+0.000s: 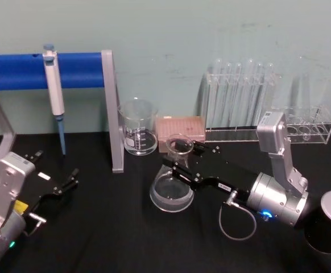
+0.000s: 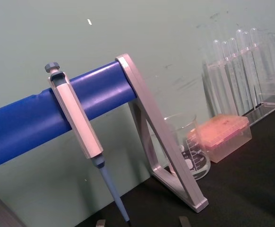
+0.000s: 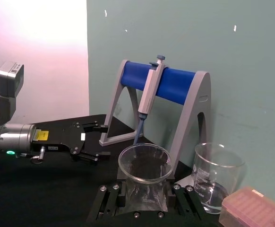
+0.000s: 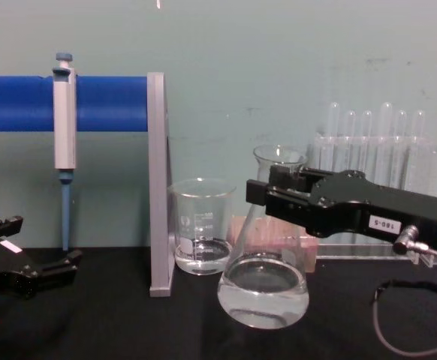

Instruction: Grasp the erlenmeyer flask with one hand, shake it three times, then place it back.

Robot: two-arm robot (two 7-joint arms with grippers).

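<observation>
The erlenmeyer flask (image 1: 172, 189) is clear glass with a wide base and some clear liquid, and stands upright at the table's middle. My right gripper (image 1: 183, 157) reaches in from the right and is shut on its neck just under the flared rim. The chest view has the flask (image 4: 263, 289) in front, with the black right gripper (image 4: 269, 193) across its neck. From the right wrist, the fingers (image 3: 110, 201) flank the flask (image 3: 144, 165). I cannot tell whether its base rests on the table or hangs just above. My left gripper (image 1: 56, 169) lies parked at the near left, open and holding nothing.
A glass beaker (image 1: 138, 128) and a pink tip box (image 1: 180, 129) stand just behind the flask. Behind on the right is a clear test tube rack (image 1: 240, 102). On the left, a pipette (image 1: 54, 85) hangs from a blue-barred stand (image 1: 111, 114). A black cylinder (image 1: 330, 224) sits near right.
</observation>
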